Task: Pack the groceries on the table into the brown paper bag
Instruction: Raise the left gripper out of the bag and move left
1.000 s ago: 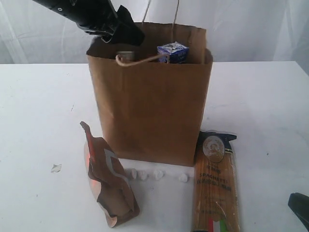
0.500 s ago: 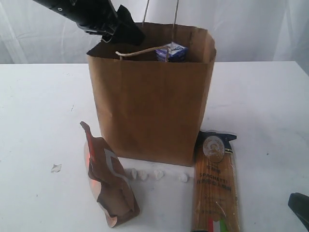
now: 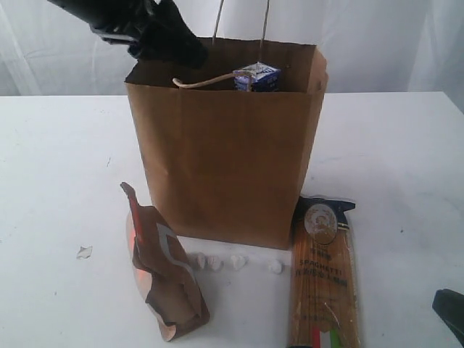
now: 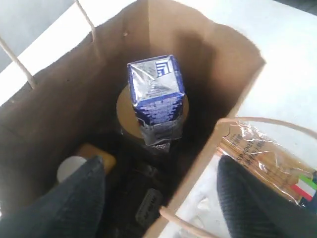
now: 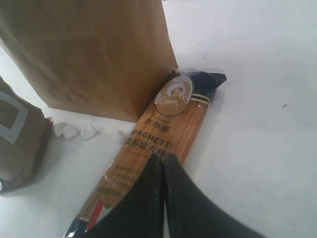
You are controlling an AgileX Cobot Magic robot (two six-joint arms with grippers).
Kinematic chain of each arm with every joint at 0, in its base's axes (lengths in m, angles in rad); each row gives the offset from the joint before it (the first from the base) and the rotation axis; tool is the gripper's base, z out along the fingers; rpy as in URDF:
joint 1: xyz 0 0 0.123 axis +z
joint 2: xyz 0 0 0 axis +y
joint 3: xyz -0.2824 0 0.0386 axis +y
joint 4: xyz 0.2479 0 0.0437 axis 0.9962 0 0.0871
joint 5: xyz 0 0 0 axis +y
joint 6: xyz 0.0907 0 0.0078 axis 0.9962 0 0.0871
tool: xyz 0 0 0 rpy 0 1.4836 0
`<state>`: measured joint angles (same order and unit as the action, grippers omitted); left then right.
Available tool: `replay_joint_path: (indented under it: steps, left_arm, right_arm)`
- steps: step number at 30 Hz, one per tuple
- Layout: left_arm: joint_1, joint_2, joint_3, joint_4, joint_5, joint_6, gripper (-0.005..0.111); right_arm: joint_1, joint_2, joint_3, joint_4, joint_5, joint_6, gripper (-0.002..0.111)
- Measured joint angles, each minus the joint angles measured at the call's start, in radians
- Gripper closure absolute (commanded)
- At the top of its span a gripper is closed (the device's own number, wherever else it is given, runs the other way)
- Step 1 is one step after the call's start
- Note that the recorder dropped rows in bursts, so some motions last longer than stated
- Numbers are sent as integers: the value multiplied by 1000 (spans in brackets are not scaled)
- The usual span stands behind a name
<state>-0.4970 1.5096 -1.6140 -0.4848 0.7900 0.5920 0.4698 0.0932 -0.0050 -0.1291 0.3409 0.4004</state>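
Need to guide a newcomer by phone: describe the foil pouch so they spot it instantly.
Find the tall brown paper bag on the white table. In the exterior view, the brown-orange foil pouch stands near the bag's front left corner. It is crumpled and upright, unlike the long spaghetti packet lying flat at the right corner.

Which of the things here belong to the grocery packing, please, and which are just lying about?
Job: brown paper bag; blue-white carton inside it; foil pouch and spaghetti packet on the table.
Lying about: white crumbs before the bag; small scrap beside the pouch.
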Motion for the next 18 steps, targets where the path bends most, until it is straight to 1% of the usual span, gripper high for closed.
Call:
replay_joint_path:
  steps: [3,5,9,13,16,18]
  left_arm:
    - [0,-121,0,79,58,-101,40]
    - [0,-169,0,118,86,-143,40]
    - [0,-306,0,261,168,-298,40]
    - [0,-362,5,318,289,-433,40]
    - [0,-368,51,334,324,-488,40]
    - [0,-370,108,355,325,-530,40]
  right_arm:
    - [0,0,0,0,0,0,108]
    - [0,0,0,0,0,0,108]
    - [0,-23,0,0,0,0,108]
    - [0,-29,0,0,0,0,108]
    - [0,-29,0,0,0,0,108]
    - [0,-29,0,0,0,0,108]
